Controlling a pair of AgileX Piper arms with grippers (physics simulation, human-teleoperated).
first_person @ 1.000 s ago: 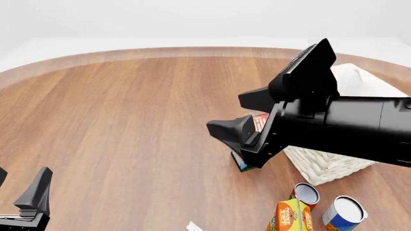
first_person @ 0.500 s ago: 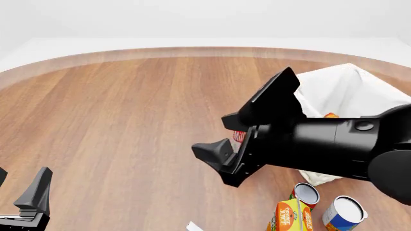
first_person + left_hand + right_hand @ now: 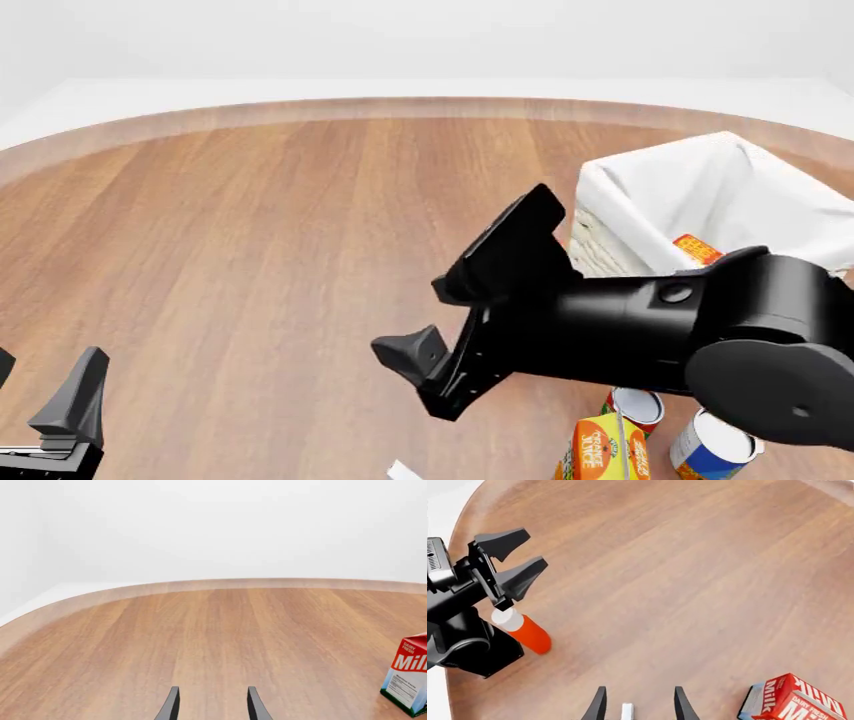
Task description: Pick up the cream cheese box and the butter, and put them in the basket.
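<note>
The butter (image 3: 697, 248) is lying inside the basket (image 3: 603, 240), its orange end showing against the white lining. The right gripper (image 3: 470, 300) is hovering just beside the basket on its near-left side, fingers spread wide and empty. A small whitish corner, likely the cream cheese box (image 3: 403, 468), is peeking in nearer the camera than the basket. The left gripper (image 3: 47, 395) is sitting well apart from the basket, open and empty.
</note>
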